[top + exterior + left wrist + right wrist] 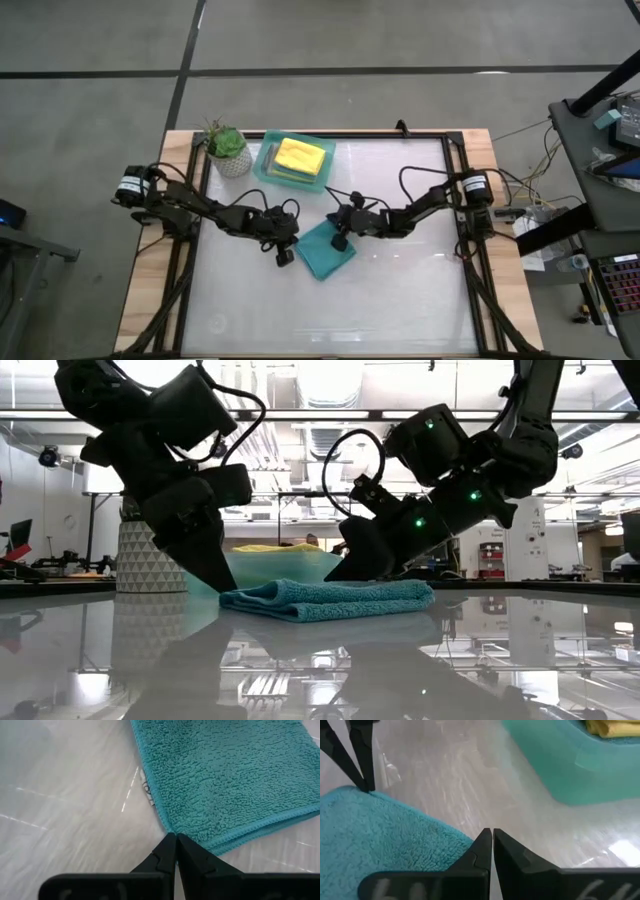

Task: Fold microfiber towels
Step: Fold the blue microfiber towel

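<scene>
Teal towel: lies on the tabletop just in front of the tray, doubled over at least once to judge by its layered edge in the low view; not yet squared away in the tray.

Yellow towel: folded, resting on top in the tray; other cloths seem stacked beneath it, count not readable. Judgement: task well along, the teal piece apparently the item in hand, a final fold or transfer to the tray left.

Left gripper: at the teal towel's corner farther from the tray; fingers pressed together, tips at the hem, whether pinching cloth cannot be told.

Right gripper: at the towel's edge nearer the tray; fingers pressed together, tips at the fabric's border, a grip not confirmable.
</scene>
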`<state>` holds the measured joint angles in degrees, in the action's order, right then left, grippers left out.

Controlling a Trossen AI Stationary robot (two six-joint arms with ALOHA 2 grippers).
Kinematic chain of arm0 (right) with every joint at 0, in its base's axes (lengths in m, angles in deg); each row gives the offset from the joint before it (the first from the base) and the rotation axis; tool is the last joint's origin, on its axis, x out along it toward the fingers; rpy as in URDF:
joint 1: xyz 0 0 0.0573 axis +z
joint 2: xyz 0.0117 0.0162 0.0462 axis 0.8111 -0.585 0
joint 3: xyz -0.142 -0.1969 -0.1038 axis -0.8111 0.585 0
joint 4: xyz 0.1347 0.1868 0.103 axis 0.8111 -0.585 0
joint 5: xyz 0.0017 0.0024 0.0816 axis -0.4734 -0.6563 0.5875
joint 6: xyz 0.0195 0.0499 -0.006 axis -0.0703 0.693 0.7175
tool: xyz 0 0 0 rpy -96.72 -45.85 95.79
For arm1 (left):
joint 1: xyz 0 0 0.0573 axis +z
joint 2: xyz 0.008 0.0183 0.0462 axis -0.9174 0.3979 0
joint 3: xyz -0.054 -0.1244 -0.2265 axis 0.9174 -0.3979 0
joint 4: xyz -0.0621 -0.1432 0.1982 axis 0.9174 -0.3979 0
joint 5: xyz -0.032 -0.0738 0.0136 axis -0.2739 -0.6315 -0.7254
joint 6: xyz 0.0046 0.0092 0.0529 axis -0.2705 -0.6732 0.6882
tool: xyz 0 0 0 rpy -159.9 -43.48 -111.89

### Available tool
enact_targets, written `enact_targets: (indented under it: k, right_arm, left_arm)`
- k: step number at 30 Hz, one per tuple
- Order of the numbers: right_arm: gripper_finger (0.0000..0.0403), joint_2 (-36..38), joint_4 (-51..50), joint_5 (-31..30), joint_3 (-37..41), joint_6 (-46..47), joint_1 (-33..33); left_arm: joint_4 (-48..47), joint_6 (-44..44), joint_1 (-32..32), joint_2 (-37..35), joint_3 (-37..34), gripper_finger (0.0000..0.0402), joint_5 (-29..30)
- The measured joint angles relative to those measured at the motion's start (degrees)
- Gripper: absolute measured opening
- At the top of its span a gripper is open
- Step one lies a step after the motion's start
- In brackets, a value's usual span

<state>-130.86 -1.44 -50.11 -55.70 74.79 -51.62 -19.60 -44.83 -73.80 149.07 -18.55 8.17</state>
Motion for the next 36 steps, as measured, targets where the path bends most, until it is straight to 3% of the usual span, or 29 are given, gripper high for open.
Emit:
enact_targets:
  k: [7, 18, 26, 33, 36]
  right_arm:
    - [0.0009, 2.29, -0.64, 0.00, 0.02, -0.07, 0.12]
    - [0.0009, 10.21, -11.83, 0.76, 0.00, 3.07, 0.16]
    - [0.0019, 16.00, -19.70, 12.55, -0.06, 14.07, 0.14]
    - [0.0094, 18.85, -26.43, 23.95, -0.11, 23.85, -1.02]
    - [0.0133, 18.61, -30.70, 26.07, -0.11, 25.80, -1.68]
  left_arm:
    - [0.01, 0.04, 0.00, 0.00, 0.00, 0.0016, 0.03]
    - [-0.52, 0.51, 0.00, -0.87, -0.02, 0.0135, 0.02]
    - [-2.33, 3.40, 0.00, -3.90, 0.02, 0.0168, -0.63]
    - [-3.75, 4.55, -0.39, -8.33, 0.02, 0.0169, -1.71]
    - [-2.03, 4.55, -1.77, -9.72, 0.17, 0.0168, -2.42]
